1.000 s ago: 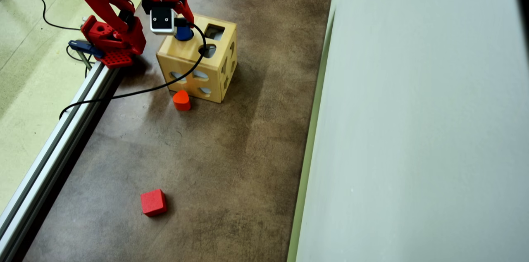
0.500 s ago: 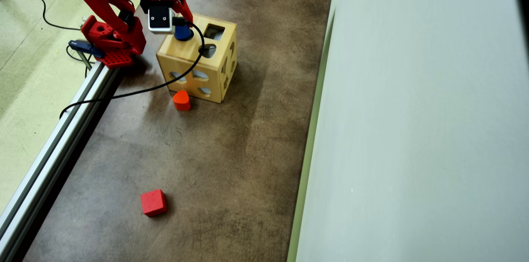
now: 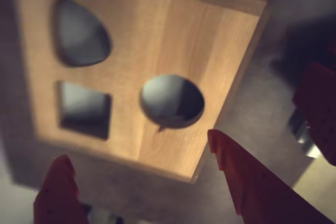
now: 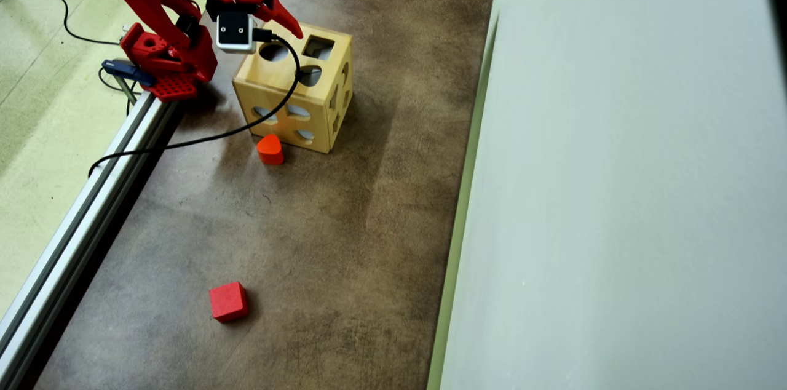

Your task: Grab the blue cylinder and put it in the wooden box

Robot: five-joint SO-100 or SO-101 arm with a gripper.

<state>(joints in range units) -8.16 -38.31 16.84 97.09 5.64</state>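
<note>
Brown tabletop (image 4: pixel 320 242), wooden box (image 4: pixel 280 85) beside the arm's base; gripper (image 3: pixel 142 179) spread partway and empty above round hole (image 3: pixel 172 102); blue cylinder out of sight, probably dropped inside; release step, next just lifting clear

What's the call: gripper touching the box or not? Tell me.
Apart. In the wrist view both red fingers are spread, the gripper open, and the box top sits clear beyond them.

End effector (image 3: pixel 139 169) empty, fingers spread.
</note>
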